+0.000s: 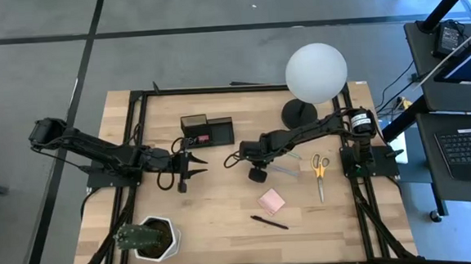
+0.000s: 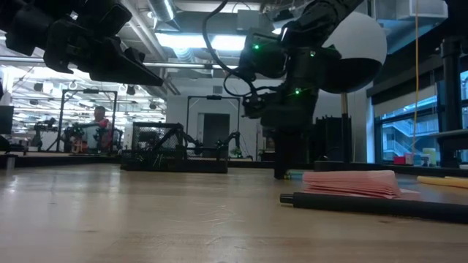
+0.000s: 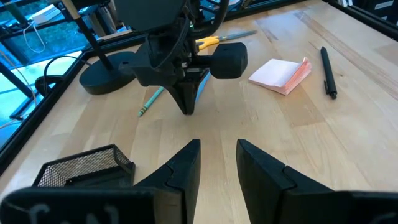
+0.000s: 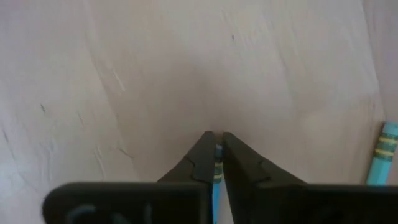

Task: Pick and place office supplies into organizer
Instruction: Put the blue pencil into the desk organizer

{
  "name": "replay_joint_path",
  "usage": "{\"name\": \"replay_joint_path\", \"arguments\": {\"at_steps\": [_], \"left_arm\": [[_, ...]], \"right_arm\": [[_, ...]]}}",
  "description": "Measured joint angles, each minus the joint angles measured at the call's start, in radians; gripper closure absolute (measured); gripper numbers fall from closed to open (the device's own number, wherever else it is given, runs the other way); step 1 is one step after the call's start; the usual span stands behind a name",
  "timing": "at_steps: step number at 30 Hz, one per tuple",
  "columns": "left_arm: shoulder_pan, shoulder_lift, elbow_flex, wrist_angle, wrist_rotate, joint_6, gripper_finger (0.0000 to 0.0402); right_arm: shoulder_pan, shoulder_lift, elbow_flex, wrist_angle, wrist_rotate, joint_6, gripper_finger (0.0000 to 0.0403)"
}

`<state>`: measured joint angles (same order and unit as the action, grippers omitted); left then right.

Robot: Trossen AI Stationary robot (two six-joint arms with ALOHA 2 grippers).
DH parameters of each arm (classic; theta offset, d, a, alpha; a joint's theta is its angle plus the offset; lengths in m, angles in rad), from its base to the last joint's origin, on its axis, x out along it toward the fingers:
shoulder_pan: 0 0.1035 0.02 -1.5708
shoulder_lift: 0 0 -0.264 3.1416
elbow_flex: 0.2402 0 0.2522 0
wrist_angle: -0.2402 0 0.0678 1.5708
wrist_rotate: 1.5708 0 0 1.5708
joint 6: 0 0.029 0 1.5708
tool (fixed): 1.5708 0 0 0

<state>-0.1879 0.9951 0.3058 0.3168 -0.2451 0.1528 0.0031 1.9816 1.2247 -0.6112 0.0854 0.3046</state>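
Note:
My right gripper [image 1: 258,165] points down at the table right of the black mesh organizer [image 1: 207,130] and is opening just above a thin blue-green pencil [image 4: 217,163]. Its fingertips stand just above the wood [image 2: 284,174]. My left gripper [image 1: 195,162] hovers open to the left, in front of the organizer, fingers [image 3: 217,155] aimed at the right gripper [image 3: 186,99]. Another pencil [image 3: 151,101] lies flat on the table, as do the yellow-handled scissors [image 1: 320,172], the pink sticky-note pad [image 1: 272,201] and a black pen [image 1: 270,222]. My right gripper has its two fingers [image 4: 200,158] over the pencil, coming from above and pointing down. A short blue-green strip with a yellow band [image 4: 217,176] shows in the narrow gap, running along the fingers. A blue piece shows beside the fingers [image 3: 200,87]; whether either end of the pencil touches the table cannot be told.
A lamp with a white globe [image 1: 316,72] and round black base [image 1: 300,110] stands at the far side behind the right arm. A white pot with a plant [image 1: 150,239] sits at the near left corner. Bare wood lies between the two grippers.

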Motion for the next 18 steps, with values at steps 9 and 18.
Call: {"name": "replay_joint_path", "arguments": {"at_steps": [9,18], "left_arm": [[0.0,0.0,0.0,0.0,0.0,-0.007,0.0304],[0.0,0.0,0.0,0.0,0.0,-0.008,0.0304]], "right_arm": [[-0.004,0.0,0.0,-0.026,-0.055,0.003,0.0356],[-0.008,-0.002,0.0,-0.074,-0.088,0.002,0.0355]]}}
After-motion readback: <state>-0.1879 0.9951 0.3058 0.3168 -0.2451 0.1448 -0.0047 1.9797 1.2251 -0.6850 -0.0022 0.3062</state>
